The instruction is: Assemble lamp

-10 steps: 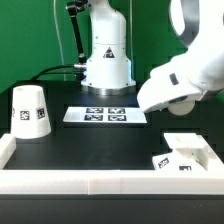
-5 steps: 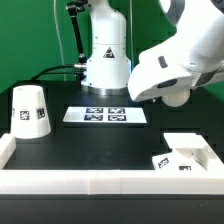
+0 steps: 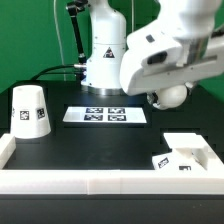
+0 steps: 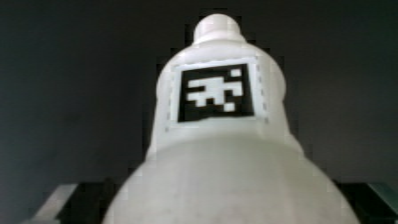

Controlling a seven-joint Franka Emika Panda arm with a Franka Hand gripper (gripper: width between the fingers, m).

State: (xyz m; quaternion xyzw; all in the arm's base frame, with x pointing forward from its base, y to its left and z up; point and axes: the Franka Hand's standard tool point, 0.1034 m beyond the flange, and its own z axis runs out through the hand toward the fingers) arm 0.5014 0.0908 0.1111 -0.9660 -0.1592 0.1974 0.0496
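Holding the bulb point(image 3: 169, 98) aloft, gripper point(image 3: 163, 88) closed on it above the tabletop toward the exterior view's right edge, shade point(image 3: 28, 110) standing near the exterior view's left edge, base point(image 3: 186, 155) at the near corner on the exterior view's right.

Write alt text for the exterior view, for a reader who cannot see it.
A white robot arm holds the round bulb above a black table. The shade stands at the exterior view's left, the marker board lies in the middle, and the base sits at the right.
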